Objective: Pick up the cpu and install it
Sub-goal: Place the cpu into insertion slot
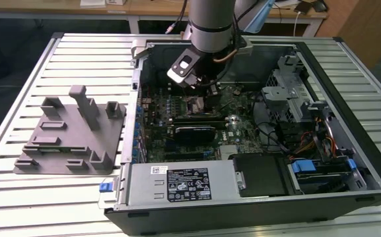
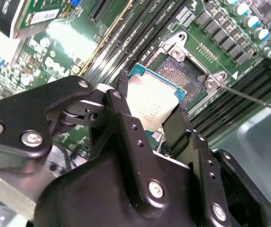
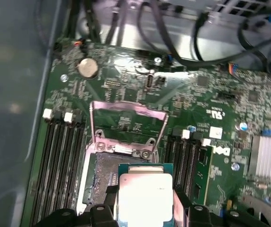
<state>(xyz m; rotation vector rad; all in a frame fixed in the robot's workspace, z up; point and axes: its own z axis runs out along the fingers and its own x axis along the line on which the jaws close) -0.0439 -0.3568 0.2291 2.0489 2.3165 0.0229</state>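
The cpu, a flat square chip with a shiny silver top and thin green rim, sits between my black fingers. My gripper is shut on it by two opposite edges. In the first wrist view the cpu hangs over part of the open motherboard socket, whose metal load frame stands flipped up. Whether the chip touches the socket I cannot tell. In the exterior view my gripper is low inside the computer case, just above the socket.
The open computer case lies on a slatted metal table. A grey plastic fixture block stands on the exterior view's left. Memory slots flank the socket. Cables, drive cages and a power supply crowd the case.
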